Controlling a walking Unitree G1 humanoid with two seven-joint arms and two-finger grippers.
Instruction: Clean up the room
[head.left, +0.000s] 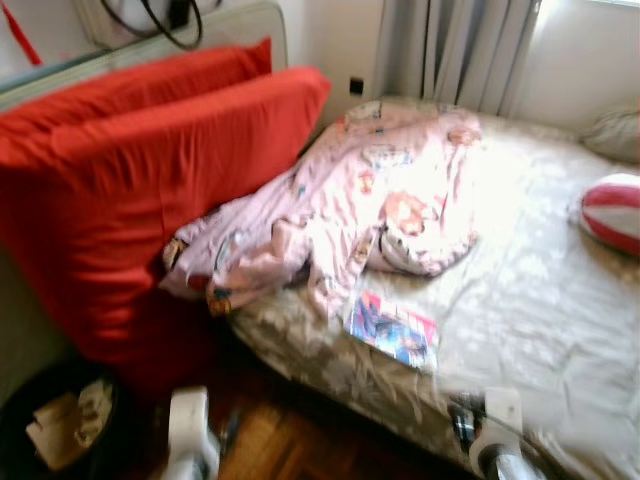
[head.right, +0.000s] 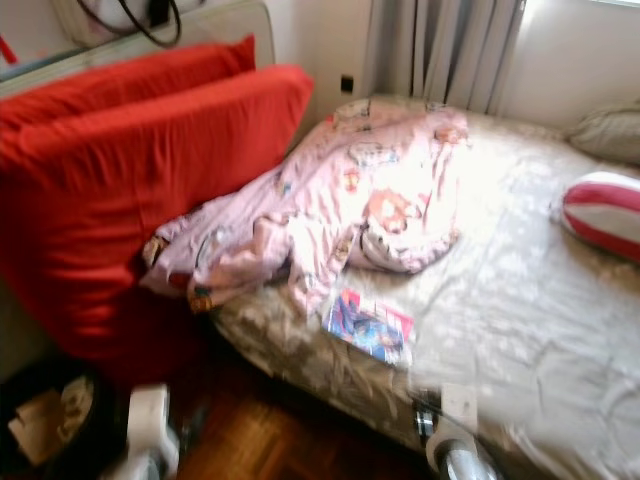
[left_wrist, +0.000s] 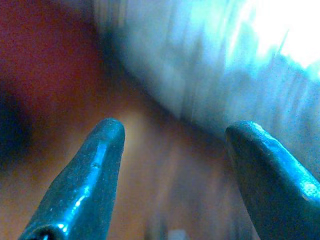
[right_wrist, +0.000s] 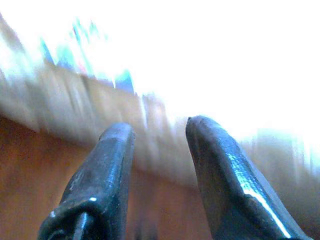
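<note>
Filling most of the head views, a bed (head.left: 560, 330) with a pale patterned sheet is stretching from the near edge toward the curtained window (head.left: 470, 50) behind it. Two big red pillows (head.left: 150, 170) are leaning upright at the robot's left, against the headboard (head.left: 230, 30) side, their lower edge dropping to the floor. A pink printed blanket (head.left: 370, 210) is lying crumpled across the head end of the mattress, its left end touching the red pillows and spilling over the bed's edge. A red-and-white striped cushion (head.left: 612, 212) is resting on the sheet at the far right, with a pale pillow (head.left: 615, 135) behind it. A black waste bin (head.left: 60, 420) holding crumpled paper is standing on the wooden floor (head.left: 280, 440) at lower left, just beside the red pillows. A small colourful magazine (head.left: 393, 330) is lying flat near the bed's near edge, just below the blanket's hem. Both arms are hanging low at the bottom of the head views. The left gripper (left_wrist: 172, 145) is pointing at the floor beside the bed's side, its fingers spread wide and holding nothing. The right gripper (right_wrist: 160, 135) is also aiming at the bed's edge above the floor, its fingers parted narrowly and empty. Both wrist views are blurring heavily.
</note>
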